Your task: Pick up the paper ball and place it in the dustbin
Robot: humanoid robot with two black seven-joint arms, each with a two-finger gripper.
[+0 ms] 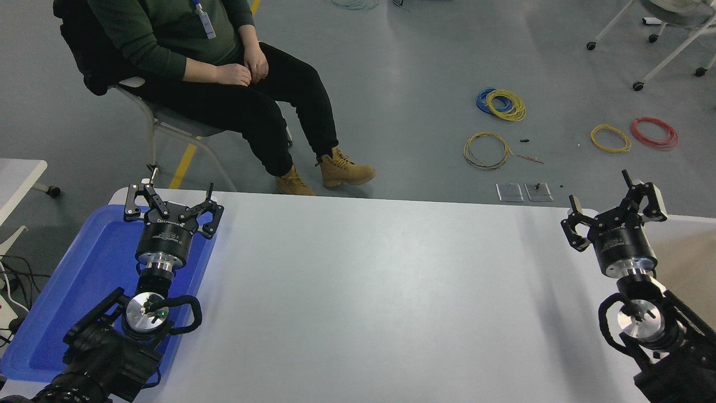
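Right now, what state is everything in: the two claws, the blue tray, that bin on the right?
Left gripper: open, empty, parked over the blue tray.
Right gripper: open, empty, at the table's right edge.
Blue tray: nothing visible in it.
Dustbin: only a beige inner wall shows; contents hidden.
Paper ball: not visible anywhere.
Person: seated, hands together.

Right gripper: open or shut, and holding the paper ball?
Open and empty: the right gripper has its fingers spread, nothing between them. No paper ball is in view.

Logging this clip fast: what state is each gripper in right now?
Left gripper: open, empty, over the blue tray.
Right gripper: open, empty, at the table's right edge.
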